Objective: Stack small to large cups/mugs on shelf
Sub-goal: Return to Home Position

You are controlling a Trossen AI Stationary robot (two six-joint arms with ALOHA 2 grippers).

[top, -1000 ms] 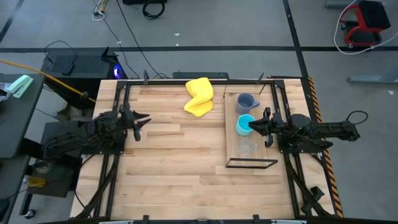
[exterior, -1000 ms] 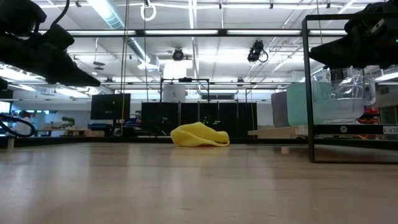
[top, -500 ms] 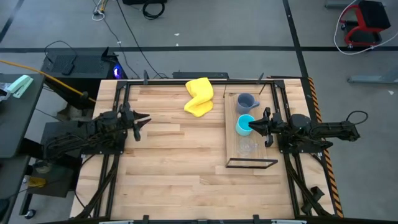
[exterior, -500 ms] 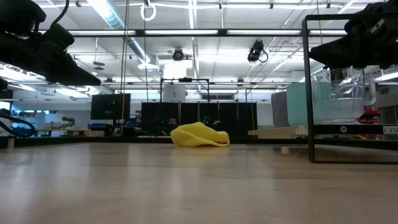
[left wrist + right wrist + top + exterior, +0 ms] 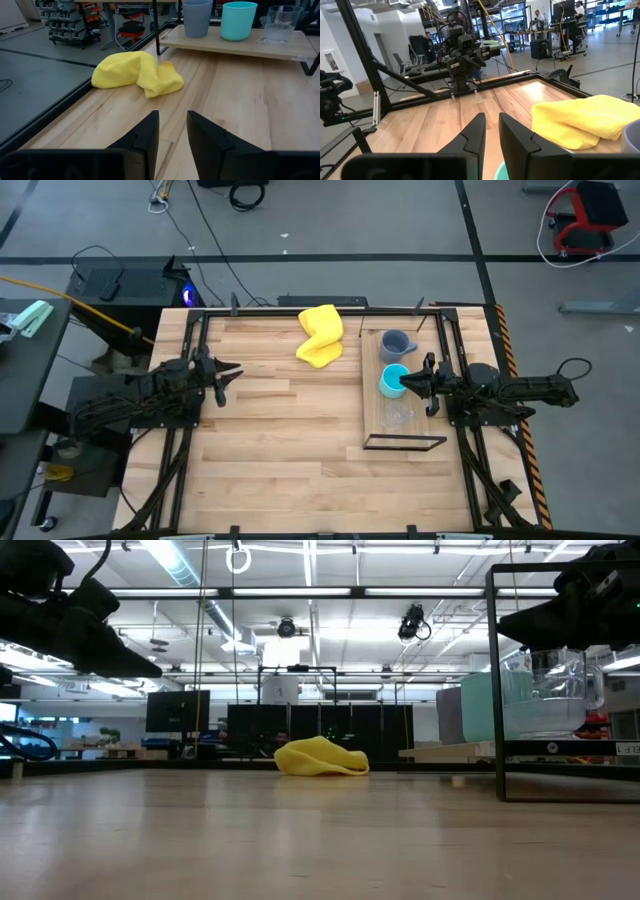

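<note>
The shelf [image 5: 372, 405] stands at the table's right side. On it, in a row from far to near, stand the grey-blue mug [image 5: 396, 344], the cyan mug [image 5: 392, 380] and the clear glass cup [image 5: 397, 416], each on its base. My right gripper [image 5: 406, 385] hovers at the cyan mug's right rim [image 5: 501, 173], above the cups in the low view [image 5: 520, 632], open by a narrow gap. My left gripper [image 5: 230, 372] waits over the table's left side, narrowly open [image 5: 173, 120] and holding nothing.
A crumpled yellow cloth [image 5: 320, 335] lies near the far edge, left of the shelf [image 5: 235, 46]. Bare planks stretch between the two arms and toward the near edge. Black frame rails run along the table's sides. People show in the room behind.
</note>
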